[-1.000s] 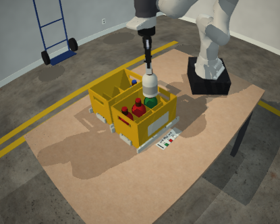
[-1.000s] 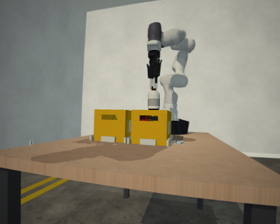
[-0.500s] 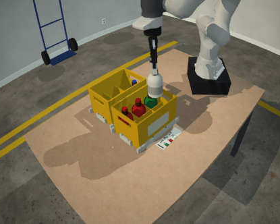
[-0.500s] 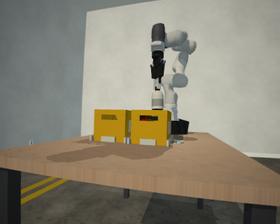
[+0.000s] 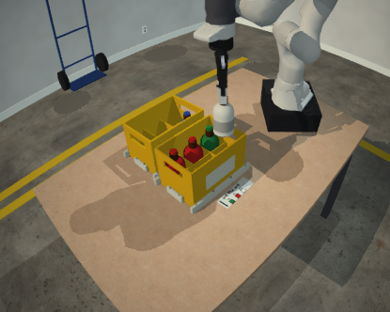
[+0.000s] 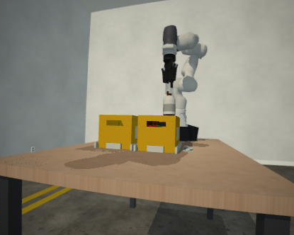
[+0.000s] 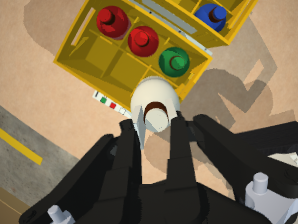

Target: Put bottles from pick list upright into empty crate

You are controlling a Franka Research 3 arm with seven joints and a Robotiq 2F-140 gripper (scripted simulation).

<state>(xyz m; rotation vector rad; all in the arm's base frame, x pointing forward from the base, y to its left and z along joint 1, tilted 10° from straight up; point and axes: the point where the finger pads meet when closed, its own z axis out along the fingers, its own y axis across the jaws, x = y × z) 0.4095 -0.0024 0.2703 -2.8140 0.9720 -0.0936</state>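
Hand (image 5: 223,100) (image 6: 169,87) (image 7: 155,112), clamped on the neck of a white bottle (image 5: 224,119) (image 6: 169,105) (image 7: 154,95), which hangs upright, long axis near vertical, directly below it. Beneath, at rim height, the near crate (image 5: 175,175) (image 6: 159,136) (image 7: 95,82), a corner cell toward the arm's base and the strip (image 5: 235,193) (image 6: 188,149) (image 7: 112,105) the likely seat, needing a straight descent; inside, two red bottles (image 5: 193,151) (image 7: 143,41) and a green bottle (image 5: 210,140) (image 7: 174,62); beyond, the far crate (image 5: 139,149) (image 6: 115,134) (image 7: 231,36) with a blue bottle (image 5: 187,114) (image 7: 210,18).
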